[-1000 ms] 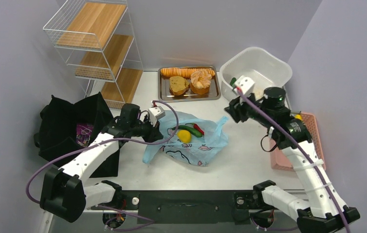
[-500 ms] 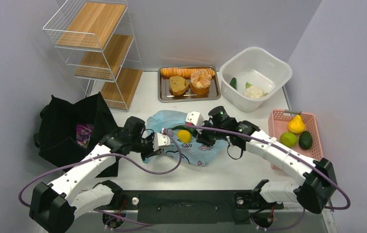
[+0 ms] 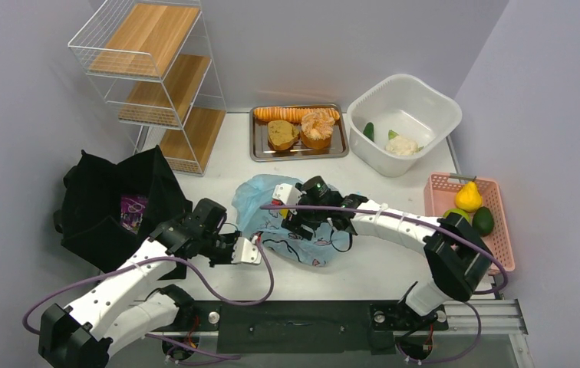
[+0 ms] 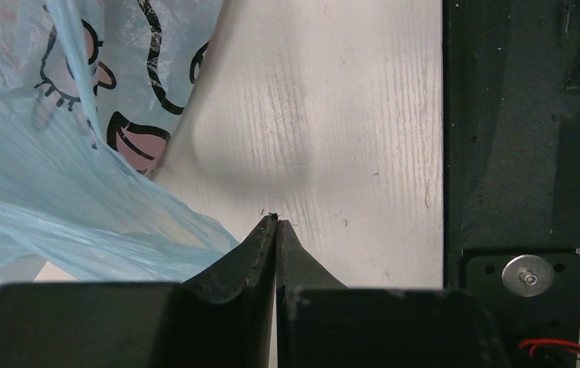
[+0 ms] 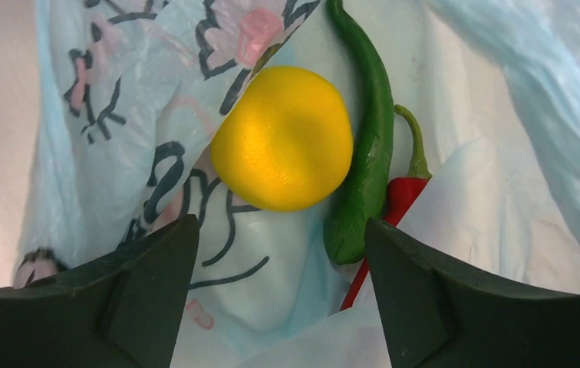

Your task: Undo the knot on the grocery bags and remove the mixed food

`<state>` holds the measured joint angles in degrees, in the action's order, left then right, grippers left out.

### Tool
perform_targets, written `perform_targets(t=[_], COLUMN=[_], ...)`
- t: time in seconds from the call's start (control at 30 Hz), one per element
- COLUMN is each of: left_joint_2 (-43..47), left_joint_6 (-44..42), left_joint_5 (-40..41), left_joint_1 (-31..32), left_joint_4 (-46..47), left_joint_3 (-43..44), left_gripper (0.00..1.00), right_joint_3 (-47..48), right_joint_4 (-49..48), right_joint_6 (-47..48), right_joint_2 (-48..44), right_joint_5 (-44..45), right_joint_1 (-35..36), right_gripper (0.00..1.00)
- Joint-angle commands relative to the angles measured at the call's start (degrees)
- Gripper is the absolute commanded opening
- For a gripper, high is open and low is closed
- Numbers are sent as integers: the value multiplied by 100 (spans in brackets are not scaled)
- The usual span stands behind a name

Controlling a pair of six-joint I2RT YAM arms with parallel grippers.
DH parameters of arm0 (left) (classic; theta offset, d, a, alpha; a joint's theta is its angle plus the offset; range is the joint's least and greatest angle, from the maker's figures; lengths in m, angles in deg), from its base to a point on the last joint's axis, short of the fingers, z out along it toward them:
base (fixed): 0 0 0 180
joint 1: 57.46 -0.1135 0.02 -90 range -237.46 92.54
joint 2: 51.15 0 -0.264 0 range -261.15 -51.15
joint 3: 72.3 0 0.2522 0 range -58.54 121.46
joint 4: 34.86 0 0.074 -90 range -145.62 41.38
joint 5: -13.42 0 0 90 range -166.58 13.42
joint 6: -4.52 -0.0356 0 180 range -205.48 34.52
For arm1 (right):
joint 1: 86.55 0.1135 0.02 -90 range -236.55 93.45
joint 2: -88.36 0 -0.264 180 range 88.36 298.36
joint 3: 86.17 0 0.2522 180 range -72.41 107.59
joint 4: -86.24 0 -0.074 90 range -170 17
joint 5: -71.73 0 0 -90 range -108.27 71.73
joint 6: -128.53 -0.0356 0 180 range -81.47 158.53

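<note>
- While the bag (image 3: pixel 250 198) lies open on the table with no knot to be seen, the step in hand looks like unloading: the untying seems done, and the food is not yet all out.
- Right gripper (image 5: pixel 279 225) hovers just over the bag's mouth with its jaws wide apart. The lemon (image 5: pixel 281 138) sits between and just beyond them, and nothing is gripped.
- A green chili (image 5: pixel 370 130) touches the lemon's side, with a red chili (image 5: pixel 398 201) right beside it; all three rest on the bag's film.
- Left gripper (image 4: pixel 275 222) is at the bag's near edge, fingers pressed together. Film touches its left finger, but I cannot tell whether a fold is caught.
- The tote (image 3: pixel 99 203) stands well apart at the left with a purple packet (image 3: pixel 133 207) showing inside, so it is not emptied yet.
- The next move probably calls for lowering the right jaws astride the lemon and closing on its rounded sides, clear of the green chili.
- The lemon is round and smooth and may roll. Loose film could be pinched along with it, so the left gripper would do well to hold the bag's edge down.
</note>
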<state>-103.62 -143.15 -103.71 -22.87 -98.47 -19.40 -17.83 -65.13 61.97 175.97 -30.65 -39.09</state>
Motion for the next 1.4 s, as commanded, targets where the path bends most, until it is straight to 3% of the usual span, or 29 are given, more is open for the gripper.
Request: perform_targets(t=[0.0,0.2,0.43,0.5,0.7,0.83,1.1,1.23,1.37], left_joint_2=[16,-53,-78,-53,91,113,62,48,29], left_joint_6=[-119,127,228,274,539,686,1311,1509,1525], left_joint_5=[-2,5,41,76,182,199,256,150,219], left_joint_1=[37,39,39,39,38,39,28,22,28], left_joint_4=[-181,-6,-6,-18,38,190,762,918,934], left_joint_3=[23,81,119,124,87,5,56,0,44], left_gripper=[0,0,0,0,0,0,0,0,0], right_joint_3=[-131,-111,200,285,425,544,843,777,959], right_joint_4=[-980,-1346,-1405,-1355,-879,-237,1265,1178,779], right_joint_6=[-225,-313,-190,-184,-192,-244,-185,-160,-63], right_joint_2=[174,635,1231,1339,885,347,-597,-815,-378], right_joint_5=[650,659,410,344,-34,-354,-1815,-1646,-1224], right_joint_1=[163,206,194,166,-102,-383,-934,-847,-672], right_gripper=[77,82,78,73,26,15,13,27,28])
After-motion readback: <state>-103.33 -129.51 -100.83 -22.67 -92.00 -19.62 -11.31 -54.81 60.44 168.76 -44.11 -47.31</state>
